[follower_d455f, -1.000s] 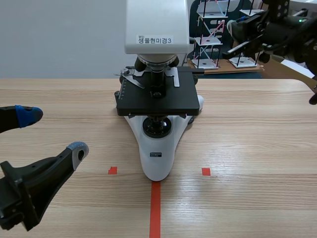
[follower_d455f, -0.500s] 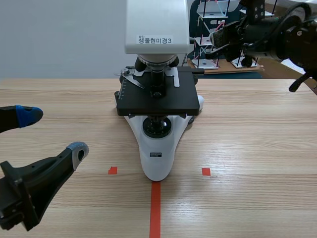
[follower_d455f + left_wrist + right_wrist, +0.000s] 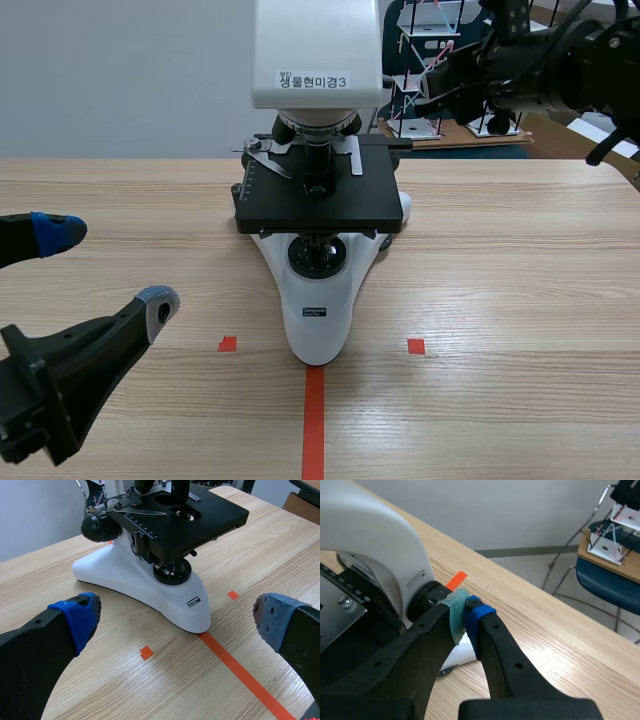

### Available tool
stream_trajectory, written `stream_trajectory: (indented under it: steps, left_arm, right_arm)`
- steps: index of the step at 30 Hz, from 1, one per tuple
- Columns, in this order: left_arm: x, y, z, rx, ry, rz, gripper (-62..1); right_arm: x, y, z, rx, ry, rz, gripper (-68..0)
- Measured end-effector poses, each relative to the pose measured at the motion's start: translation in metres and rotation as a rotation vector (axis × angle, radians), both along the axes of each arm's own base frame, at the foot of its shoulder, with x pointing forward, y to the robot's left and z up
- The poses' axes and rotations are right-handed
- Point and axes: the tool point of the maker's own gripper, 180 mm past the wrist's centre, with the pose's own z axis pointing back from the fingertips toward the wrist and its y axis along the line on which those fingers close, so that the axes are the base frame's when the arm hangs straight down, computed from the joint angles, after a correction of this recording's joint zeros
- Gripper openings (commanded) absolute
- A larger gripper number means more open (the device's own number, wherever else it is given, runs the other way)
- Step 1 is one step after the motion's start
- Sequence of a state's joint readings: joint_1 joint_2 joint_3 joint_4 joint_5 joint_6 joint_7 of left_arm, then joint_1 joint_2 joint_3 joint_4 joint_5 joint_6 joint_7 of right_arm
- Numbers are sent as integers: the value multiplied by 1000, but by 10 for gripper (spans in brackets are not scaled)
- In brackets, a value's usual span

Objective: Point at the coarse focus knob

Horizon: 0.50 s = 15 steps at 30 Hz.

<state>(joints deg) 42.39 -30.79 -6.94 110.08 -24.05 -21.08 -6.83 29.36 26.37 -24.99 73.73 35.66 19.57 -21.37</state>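
Honestly a lot of this was hard to see from where I stood. The microscope (image 3: 318, 300) sat in the middle of the table (image 3: 520, 300), and its white head ran off past the top of the scene view, so all you got was the labelled block and no eyepieces. The black stage (image 3: 318, 205) covered most of the body behind it, and from the front I couldn't pick out anything on the body's right-hand side. The right arm (image 3: 560, 70) was up high beyond the stage's far right corner. Its front end blended into the dark clutter at the back, so that view was no help on the fingers. The right wrist view sorted it out. The right gripper (image 3: 466, 612) had its two pads pressed together with nothing between them. The tips were just beside the coarse focus knob (image 3: 424, 600), close enough that I couldn't tell whether they touched. Only a slice of the knob showed, a black ribbed ring tucked against the white frame low on the microscope's right side, and the rest was behind a finger. Its long axis ran level and crosswise through the body, with the face pointing out toward the robot's right, at those tips. A matching black knob (image 3: 97, 526) stuck out of the opposite side in the left wrist view. The left gripper (image 3: 110, 266) sat low, in front and well to the left of the base, with its fingers spread wide and nothing in them.
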Motion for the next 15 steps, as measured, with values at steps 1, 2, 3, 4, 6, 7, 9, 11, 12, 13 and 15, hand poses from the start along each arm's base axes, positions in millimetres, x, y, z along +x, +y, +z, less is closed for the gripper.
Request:
stream_trajectory:
  steps: [1, 2, 3, 4, 6, 7, 9, 11, 12, 13, 15]
  left_arm:
    - [0, 0, 0, 0, 0, 0, 14]
    - [0, 0, 0, 0, 0, 0, 14]
    - [0, 0, 0, 0, 0, 0, 14]
    - [0, 0, 0, 0, 0, 0, 14]
    - [0, 0, 0, 0, 0, 0, 14]
    - [0, 0, 0, 0, 0, 0, 14]
    - [0, 0, 0, 0, 0, 0, 14]
    - [0, 0, 0, 0, 0, 0, 14]
    - [0, 0, 0, 0, 0, 0, 14]
    - [0, 0, 0, 0, 0, 0, 14]
    - [0, 0, 0, 0, 0, 0, 14]
  right_arm:
    - [1, 0, 2, 4, -5, 0, -675]
    - [2, 0, 4, 5, -7, 0, -675]
    - [2, 0, 4, 4, -8, -1, -675]
    - [2, 0, 4, 4, -8, -1, -675]
    - [2, 0, 4, 4, -8, -1, -675]
    - [2, 0, 4, 5, -8, -1, -675]
    - [2, 0, 4, 5, -8, -1, -675]
    - [2, 0, 4, 5, -8, -1, -675]
    - [2, 0, 4, 5, -9, -1, -675]
    - [2, 1, 5, 9, -12, 0, -675]
    - [2, 1, 5, 11, -12, 1, -675]
